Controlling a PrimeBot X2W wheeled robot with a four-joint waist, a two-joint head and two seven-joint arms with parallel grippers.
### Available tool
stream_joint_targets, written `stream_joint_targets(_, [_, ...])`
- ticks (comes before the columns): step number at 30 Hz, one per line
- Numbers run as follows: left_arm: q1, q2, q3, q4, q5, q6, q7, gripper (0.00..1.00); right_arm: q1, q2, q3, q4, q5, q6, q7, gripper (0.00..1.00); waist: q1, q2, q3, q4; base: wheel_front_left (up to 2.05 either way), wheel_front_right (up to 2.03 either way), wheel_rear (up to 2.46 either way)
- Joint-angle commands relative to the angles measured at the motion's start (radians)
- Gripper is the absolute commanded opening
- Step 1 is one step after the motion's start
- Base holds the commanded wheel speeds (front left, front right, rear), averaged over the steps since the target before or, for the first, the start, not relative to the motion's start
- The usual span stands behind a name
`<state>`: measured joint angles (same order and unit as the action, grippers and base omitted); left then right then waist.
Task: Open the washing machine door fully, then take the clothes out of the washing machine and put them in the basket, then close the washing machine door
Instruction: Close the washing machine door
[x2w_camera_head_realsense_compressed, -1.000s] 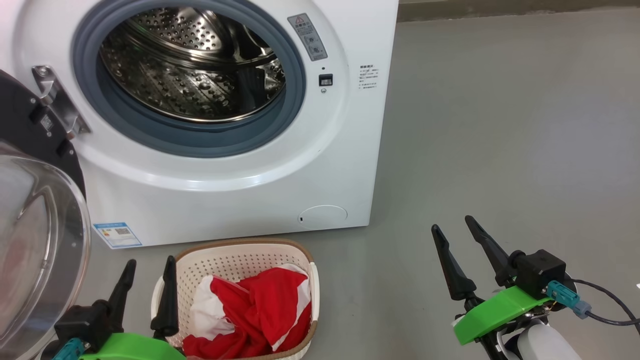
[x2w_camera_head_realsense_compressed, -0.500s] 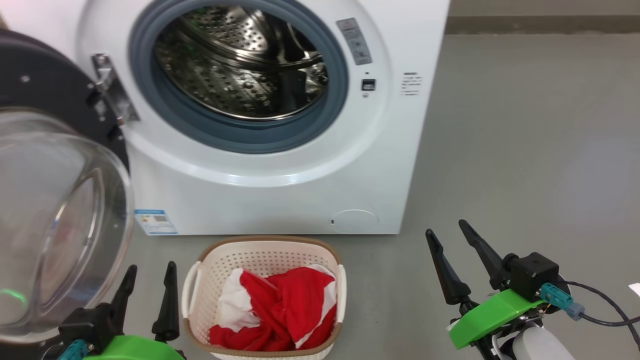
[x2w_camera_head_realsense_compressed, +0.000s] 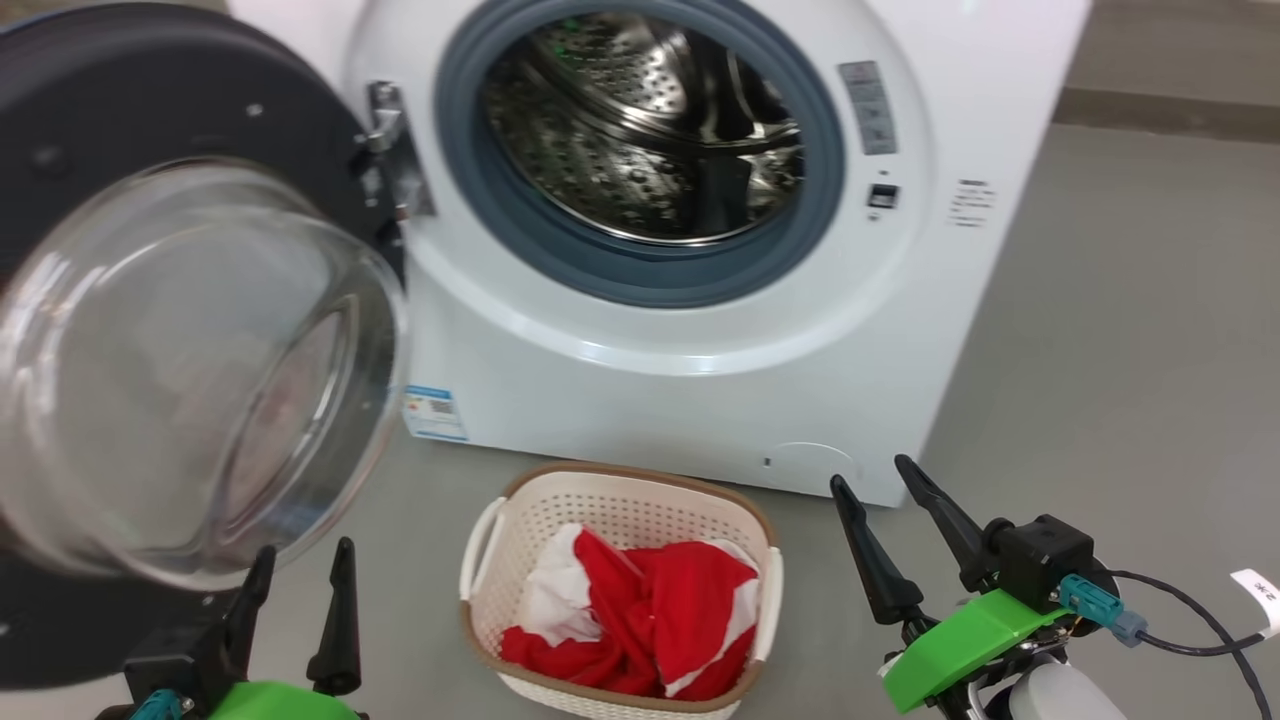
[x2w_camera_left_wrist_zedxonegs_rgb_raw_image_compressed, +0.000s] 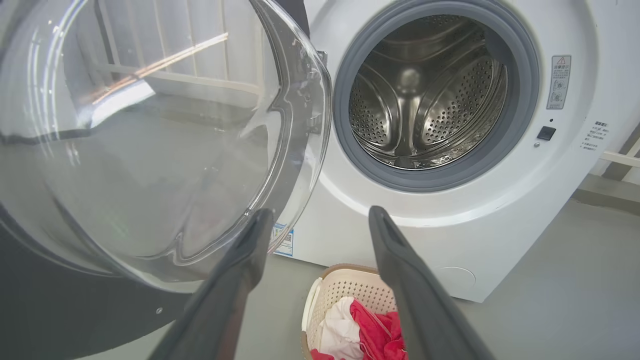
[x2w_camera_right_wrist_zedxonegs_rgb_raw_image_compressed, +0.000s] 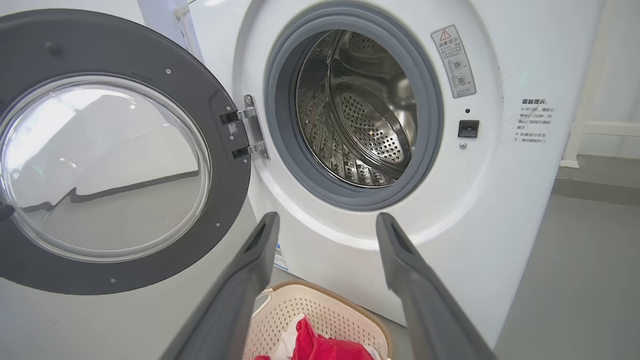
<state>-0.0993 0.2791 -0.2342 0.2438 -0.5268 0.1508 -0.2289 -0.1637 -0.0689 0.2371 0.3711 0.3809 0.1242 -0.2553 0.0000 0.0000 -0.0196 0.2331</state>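
We see our left gripper (x2w_camera_head_realsense_compressed: 305, 548), lower left, and right gripper (x2w_camera_head_realsense_compressed: 868, 470), lower right, both spread wide, holding nothing; red clothes (x2w_camera_head_realsense_compressed: 660, 600) lie in the basket (x2w_camera_head_realsense_compressed: 620, 508).

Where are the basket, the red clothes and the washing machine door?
the basket (x2w_camera_head_realsense_compressed: 650, 505), head view, perforated back wall.
the clothes (x2w_camera_head_realsense_compressed: 660, 610), head view, red fabric mid-pile.
the washing machine door (x2w_camera_head_realsense_compressed: 190, 370), head view, bulging glass window.

Smooth grey floor (x2w_camera_head_realsense_compressed: 1150, 330) (perhaps skirting (x2w_camera_head_realsense_compressed: 1170, 108) behind)
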Motion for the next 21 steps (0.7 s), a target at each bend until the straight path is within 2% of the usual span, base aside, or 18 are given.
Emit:
stream_joint_targets(1, [-0.022,0.031,0.037,-0.03,0.0,0.012,-0.001,1.0,-0.013,-0.001,0.022,-0.021,0.017,0.007,-0.006,1.0,0.0,0.0,-0.014,0.061,0.0,0.0,0.0])
stream_joint_targets(9, [-0.011,0.033,0.042,-0.045,0.001,0.044,0.008,1.0,-0.006,0.004,0.022,-0.02,0.022,0.007,-0.006,1.0,0.0,0.0,-0.019,0.155,0.0,0.0,0.0])
stream_joint_targets(21, [-0.003,0.045,0.041,-0.068,0.012,0.078,0.022,1.0,-0.004,0.008,0.019,-0.02,0.022,0.007,-0.006,1.0,0.0,0.0,-0.019,0.231,0.0,0.0,0.0])
